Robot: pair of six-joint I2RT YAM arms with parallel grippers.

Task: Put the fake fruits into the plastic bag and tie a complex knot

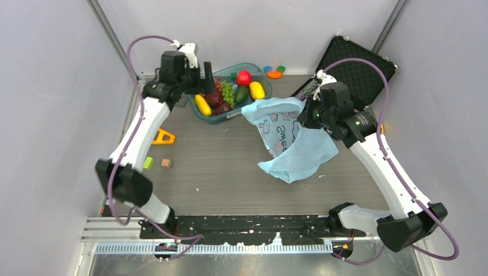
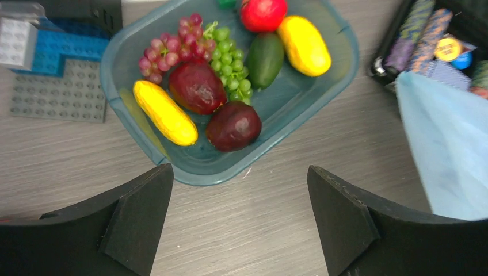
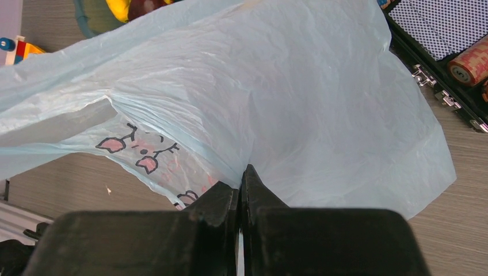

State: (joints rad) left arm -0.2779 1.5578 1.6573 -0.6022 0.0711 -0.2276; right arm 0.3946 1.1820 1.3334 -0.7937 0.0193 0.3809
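- Right gripper (image 3: 241,179): jaws pressed together, pinching a fold of the plastic bag (image 3: 322,98) right at the fingertips.
- Plastic bag hangs from that pinch. Its lower part lies on the table (image 1: 218,172), right of centre, just right of the tub (image 1: 253,70).
- In the top view the bag's long axis runs diagonally, from its top corner by the tub's right rim down to the near right. The printed cartoon side faces left.
- Left gripper (image 2: 240,172): jaws wide apart, nothing between them, hovering above the tub's left end.
- Fake fruits all sit in the tub, beyond the left fingertips and apart from them.
- Long yellow fruit (image 2: 165,112) lies on a diagonal in the left wrist view, far-left to near-right, along the tub's left wall.
- Two dark red fruits (image 2: 197,87) sit beside it, touching each other.
- Purple grapes (image 2: 172,49) and green grapes (image 2: 230,63) are behind.
- Dark green fruit (image 2: 265,59) and second yellow fruit (image 2: 304,45) lie side by side, both tilted; red apple (image 2: 263,12) is at the far end.
- Open black case (image 1: 357,63) sits behind the right arm.
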